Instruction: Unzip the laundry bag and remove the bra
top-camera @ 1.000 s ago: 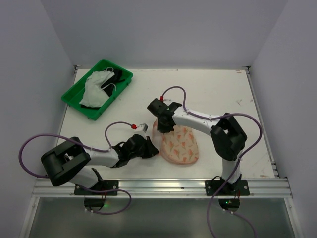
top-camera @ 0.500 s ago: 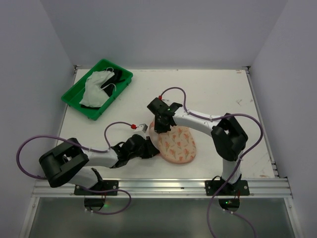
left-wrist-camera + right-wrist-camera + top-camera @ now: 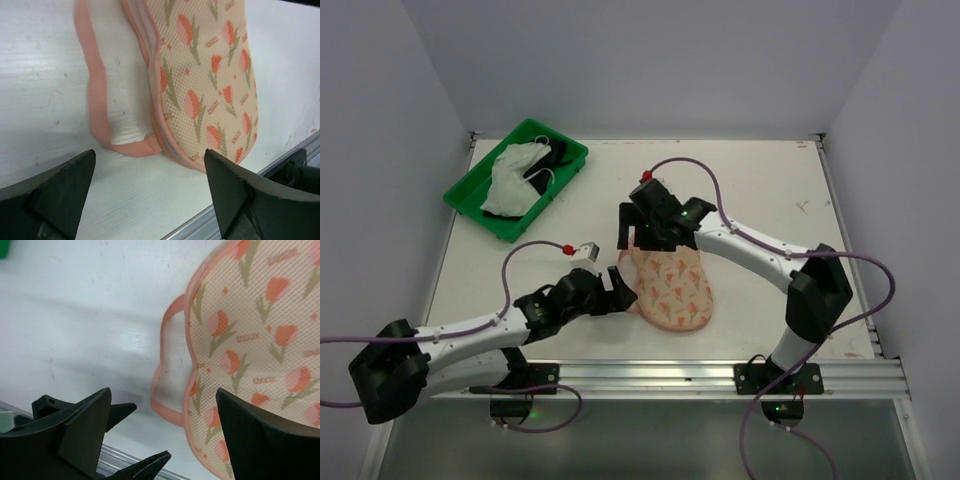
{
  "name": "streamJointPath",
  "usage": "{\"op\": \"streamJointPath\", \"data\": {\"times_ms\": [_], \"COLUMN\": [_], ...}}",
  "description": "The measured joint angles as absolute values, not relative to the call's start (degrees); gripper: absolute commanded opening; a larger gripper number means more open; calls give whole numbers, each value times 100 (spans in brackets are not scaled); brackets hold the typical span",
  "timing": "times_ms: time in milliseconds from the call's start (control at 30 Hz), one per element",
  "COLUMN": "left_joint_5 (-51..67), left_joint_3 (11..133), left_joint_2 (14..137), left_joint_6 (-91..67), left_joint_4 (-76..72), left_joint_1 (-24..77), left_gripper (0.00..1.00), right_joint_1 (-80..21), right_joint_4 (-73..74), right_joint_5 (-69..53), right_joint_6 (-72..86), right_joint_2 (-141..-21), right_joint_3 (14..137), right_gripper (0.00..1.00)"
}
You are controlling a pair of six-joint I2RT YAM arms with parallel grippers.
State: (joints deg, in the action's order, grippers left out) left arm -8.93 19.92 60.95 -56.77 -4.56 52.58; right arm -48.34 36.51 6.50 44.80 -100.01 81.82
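The laundry bag [image 3: 672, 288] lies flat on the white table near the front, cream mesh with an orange and green print and pink trim. It also fills the left wrist view [image 3: 205, 85] and the right wrist view [image 3: 250, 340], with its pink loop [image 3: 92, 100] lying beside it. My left gripper [image 3: 620, 290] hovers open at the bag's left edge [image 3: 150, 200], holding nothing. My right gripper [image 3: 635, 235] stands open above the bag's far left end [image 3: 165, 435], empty too. The bra [image 3: 512, 178], white with black straps, lies in the green tray.
The green tray [image 3: 560, 175] sits at the table's back left corner. A metal rail [image 3: 650, 375] runs along the near edge, just below the bag. The left gripper's black fingertips [image 3: 122, 410] show in the right wrist view.
Both grippers have opened and let go of the bag. The left arm has risen a little; the right arm has pulled up and back. The bag shifted slightly left and lies flat.
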Motion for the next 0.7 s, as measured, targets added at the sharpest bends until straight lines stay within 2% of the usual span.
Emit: {"op": "streamJointPath", "data": {"times_ms": [67, 167, 433, 700], "left_joint_5": [-1061, -1194, -1313, -1507], "left_joint_3": [2222, 2751, 4178, 5223], "left_joint_2": [5808, 5533, 5245, 4025], "left_joint_6": [-5618, -5404, -4366, -3601], "left_joint_4": [38, 679, 1872, 3173], "left_joint_1": [5247, 4991, 3267, 2936], "left_gripper": [100, 100, 100, 100], "right_joint_1": [-4713, -4285, -2552, -2165], "right_joint_4": [3642, 3629, 3634, 3701], "right_joint_5": [663, 705, 1192, 1597], "right_joint_6": [4366, 4187, 3426, 2766], "right_joint_2": [-9653, -9102, -6803, -3881], "right_joint_3": [8184, 8149, 7317, 6451], "right_gripper": [95, 98, 99, 99]}}
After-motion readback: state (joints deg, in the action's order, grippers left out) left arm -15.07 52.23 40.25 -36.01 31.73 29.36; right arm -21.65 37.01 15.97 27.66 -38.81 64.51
